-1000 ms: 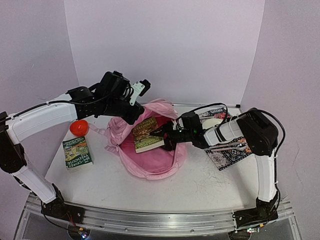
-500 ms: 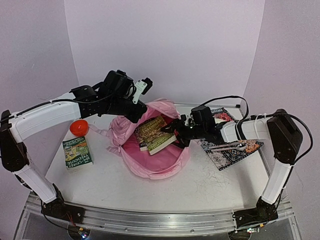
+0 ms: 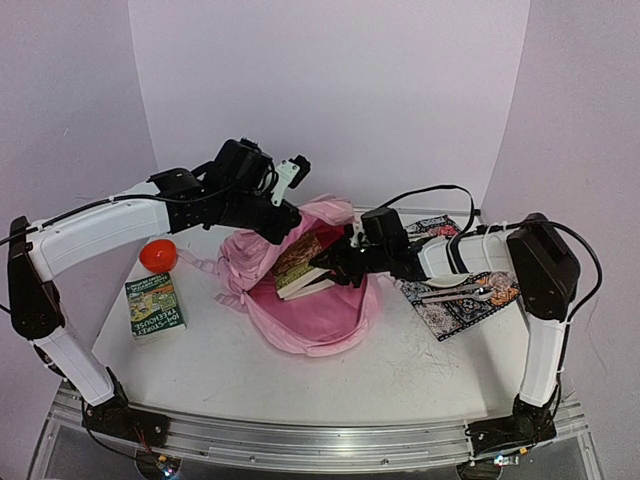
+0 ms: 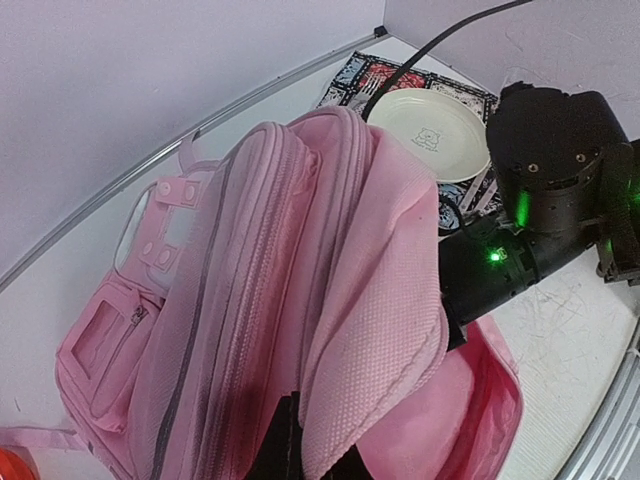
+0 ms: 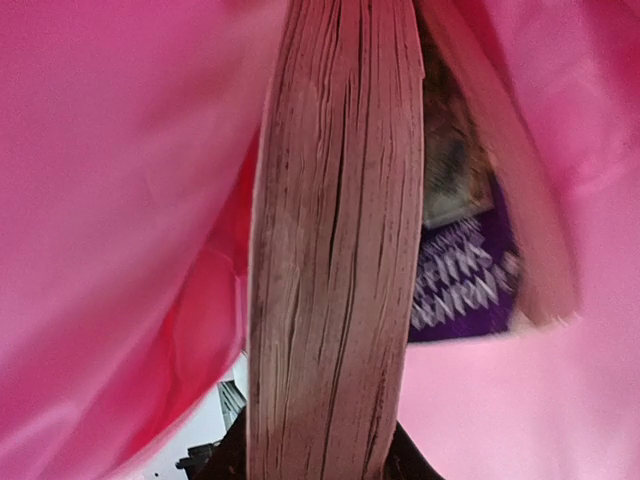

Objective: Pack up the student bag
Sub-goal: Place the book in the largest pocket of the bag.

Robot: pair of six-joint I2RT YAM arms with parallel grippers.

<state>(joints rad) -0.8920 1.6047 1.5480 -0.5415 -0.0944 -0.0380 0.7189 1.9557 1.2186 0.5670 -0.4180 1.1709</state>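
Note:
The pink student bag [image 3: 312, 322] lies open in the middle of the table, its mouth toward the right. My left gripper [image 3: 285, 226] is shut on the edge of the bag's upper flap [image 4: 380, 330] and holds it lifted; its fingers [image 4: 275, 450] barely show under the fabric. My right gripper [image 3: 337, 266] reaches into the opening, shut on a thick paperback book [image 3: 298, 260]. The book's page edge [image 5: 335, 250] stands on end between the dark fingers [image 5: 405, 462]. Another book with a purple cover [image 5: 462, 280] lies deeper inside the bag [image 5: 120, 200].
A green book [image 3: 154, 304] lies at the left, with a red bowl [image 3: 158, 255] behind it. A patterned placemat [image 3: 462, 302] with metal cutlery [image 3: 455, 291] is at the right. A white plate [image 4: 430, 120] sits on the placemat. Walls close in on three sides.
My right gripper has pushed the book leftward, deeper into the bag, and tilted it onto its edge. The left gripper has lifted the flap slightly to the right.

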